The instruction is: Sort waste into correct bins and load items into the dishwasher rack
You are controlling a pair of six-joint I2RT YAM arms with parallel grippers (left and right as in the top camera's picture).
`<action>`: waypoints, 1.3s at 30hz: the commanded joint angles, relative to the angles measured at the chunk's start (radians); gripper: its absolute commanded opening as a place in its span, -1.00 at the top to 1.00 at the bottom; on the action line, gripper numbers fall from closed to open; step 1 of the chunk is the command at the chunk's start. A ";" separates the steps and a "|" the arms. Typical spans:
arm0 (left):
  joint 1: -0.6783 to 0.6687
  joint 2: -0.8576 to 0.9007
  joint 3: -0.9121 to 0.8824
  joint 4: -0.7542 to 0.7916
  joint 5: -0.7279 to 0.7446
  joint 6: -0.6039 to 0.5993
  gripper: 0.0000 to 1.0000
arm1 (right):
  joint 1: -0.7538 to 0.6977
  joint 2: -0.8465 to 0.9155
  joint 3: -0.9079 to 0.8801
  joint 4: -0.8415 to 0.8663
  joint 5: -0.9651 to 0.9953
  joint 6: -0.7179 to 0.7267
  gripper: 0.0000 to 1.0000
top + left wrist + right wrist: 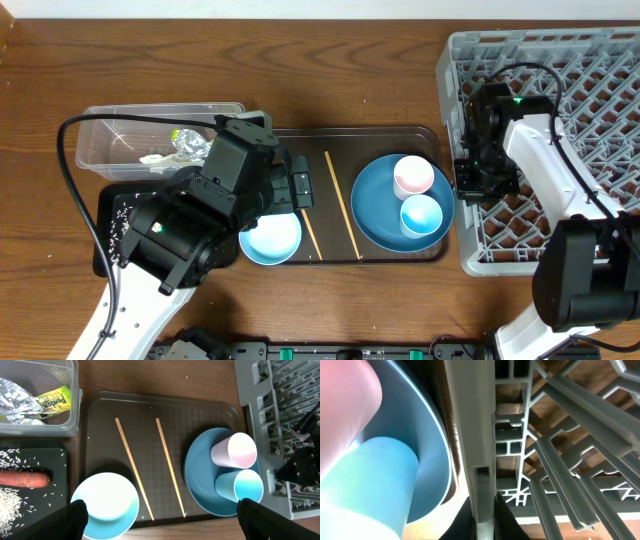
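Observation:
My right gripper is shut on the left wall of the grey dishwasher rack, beside the blue plate. A pink cup and a light blue cup lie on that plate. My left gripper hangs open over the left part of the brown tray, holding nothing. The pale blue bowl and two chopsticks lie below it. The clear tub holds a yellow-green wrapper and crumpled foil. An orange carrot piece and rice grains lie in the black tray.
The rack fills the right side of the table, its left wall close to the brown tray. My left arm covers much of the black tray from overhead. Bare wood shows behind the tub.

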 commanded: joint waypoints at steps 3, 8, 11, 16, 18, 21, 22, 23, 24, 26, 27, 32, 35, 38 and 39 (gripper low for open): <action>0.005 0.000 0.005 -0.002 0.003 0.010 -0.95 | -0.003 0.002 -0.009 -0.062 -0.060 0.131 0.98; 0.005 0.000 0.005 -0.002 0.003 0.010 -0.96 | -0.003 0.002 -0.009 -0.101 -0.057 0.130 0.98; 0.005 0.000 0.005 -0.002 0.003 0.010 -0.96 | -0.003 0.002 -0.009 -0.115 -0.057 0.130 0.97; 0.005 0.000 0.005 -0.002 0.003 0.010 -0.96 | -0.001 0.002 -0.012 -0.149 -0.057 0.131 0.97; 0.005 0.000 0.005 -0.002 0.003 0.010 -0.96 | 0.004 0.002 -0.015 -0.152 -0.058 0.131 0.97; 0.005 0.000 0.005 -0.002 0.003 0.010 -0.96 | 0.019 0.002 -0.024 -0.158 -0.060 0.131 0.97; 0.005 0.000 0.005 -0.002 0.003 0.010 -0.96 | 0.026 0.002 -0.028 -0.158 -0.061 0.131 0.97; 0.005 0.000 0.005 -0.002 0.003 0.010 -0.96 | 0.033 0.002 -0.031 -0.158 -0.061 0.132 0.98; 0.005 0.000 0.005 -0.002 0.003 0.010 -0.96 | 0.039 0.002 -0.032 -0.158 -0.061 0.132 0.97; 0.005 0.000 0.005 -0.002 0.003 0.010 -0.95 | 0.050 0.002 -0.032 -0.158 -0.061 0.141 0.97; 0.005 0.000 0.005 -0.002 0.003 0.010 -0.96 | 0.055 0.002 -0.032 -0.159 -0.061 0.147 0.97; 0.005 0.000 0.005 -0.002 0.003 0.010 -0.95 | 0.072 0.000 -0.032 -0.201 -0.060 0.156 0.97; 0.005 0.000 0.005 -0.002 0.003 0.010 -0.96 | 0.072 -0.006 -0.032 -0.217 -0.057 0.156 0.97; 0.005 0.000 0.005 -0.002 0.003 0.010 -0.95 | 0.073 -0.018 -0.032 -0.226 -0.056 0.157 0.98; 0.005 0.000 0.005 -0.002 0.003 0.010 -0.96 | 0.075 -0.022 -0.033 -0.226 -0.056 0.157 0.97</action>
